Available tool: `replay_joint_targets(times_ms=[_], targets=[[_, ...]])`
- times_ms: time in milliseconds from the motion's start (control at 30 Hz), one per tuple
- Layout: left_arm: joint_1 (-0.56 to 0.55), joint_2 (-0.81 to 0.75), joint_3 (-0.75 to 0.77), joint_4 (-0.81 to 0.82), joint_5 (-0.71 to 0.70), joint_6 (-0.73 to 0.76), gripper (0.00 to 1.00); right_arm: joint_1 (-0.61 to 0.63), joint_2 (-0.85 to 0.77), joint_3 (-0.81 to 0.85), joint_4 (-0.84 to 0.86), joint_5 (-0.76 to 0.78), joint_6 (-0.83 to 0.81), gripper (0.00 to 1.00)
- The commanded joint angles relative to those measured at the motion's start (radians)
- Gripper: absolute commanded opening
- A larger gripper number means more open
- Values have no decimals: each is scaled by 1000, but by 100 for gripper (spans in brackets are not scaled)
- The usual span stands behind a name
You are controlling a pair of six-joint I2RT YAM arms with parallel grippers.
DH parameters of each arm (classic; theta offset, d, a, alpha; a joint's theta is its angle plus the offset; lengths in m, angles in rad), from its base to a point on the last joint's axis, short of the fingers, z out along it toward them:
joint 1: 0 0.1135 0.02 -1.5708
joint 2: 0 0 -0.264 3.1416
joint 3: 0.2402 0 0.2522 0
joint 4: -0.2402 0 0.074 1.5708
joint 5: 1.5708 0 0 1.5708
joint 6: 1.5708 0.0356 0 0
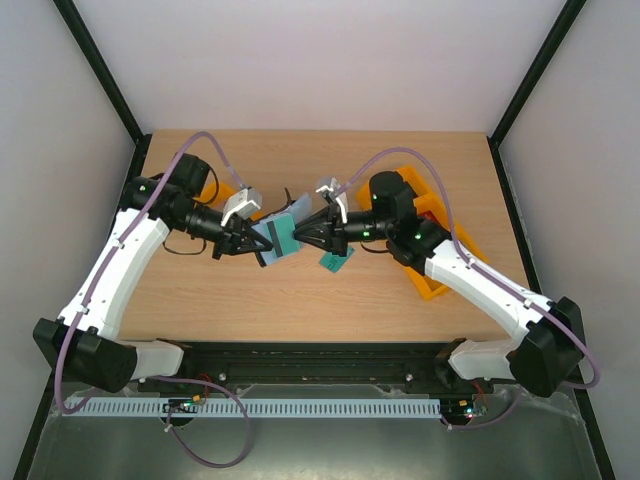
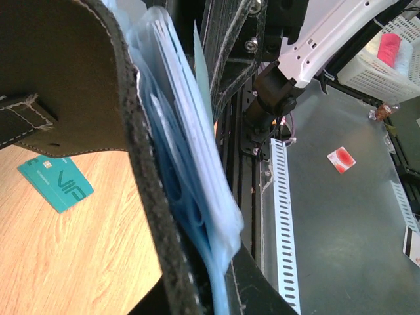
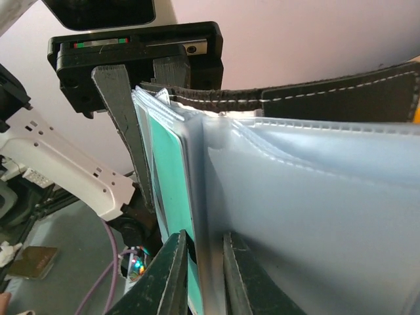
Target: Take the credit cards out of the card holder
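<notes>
Fingers of the left gripper (image 1: 252,240) are closed on the black cover of the card holder (image 1: 278,235) and hold it off the tabletop (image 1: 300,300), between the two arms. The right wrist view shows these left fingers (image 3: 121,111) pinching the holder between them, near its spine.

Fingers of the right gripper (image 3: 205,262) stand only narrowly apart, one on each side of a clear sleeve leaf of the card holder. The sleeve fills the gap between them. A sliver of teal shows beside the left-hand finger (image 3: 172,275).

The card holder hangs open, with its sleeves fanned out from the cover. One credit card (image 3: 167,170) sits in a sleeve just beside the gripped leaf.

A second credit card (image 1: 333,262) lies flat on the tabletop below the right gripper, apart from the holder.

An orange tray (image 1: 432,288) sits under the right arm.
</notes>
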Motion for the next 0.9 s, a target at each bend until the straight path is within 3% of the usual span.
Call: replay_joint_targets(times_ms=[0,200,333,433,600,867], targets=[[-1,-11,-4,0,56,13,2,22,20,31,53,-2,14,14],[0,-10,-18,48,32,-44,2,34,40,33,88,-80,35,18],[-1,-11,-18,52,32,-50,2,35,43,24,131,-109,59,2],[-1,-13,-19,52,32,-53,3,32,27,11,147,-105,48,2],[-1,-15,-18,33,47,-30,16,-16,-14,-31,147,-58,49,2],[0,-15,-17,28,50,-27,15,-50,-38,-28,101,-63,32,2]])
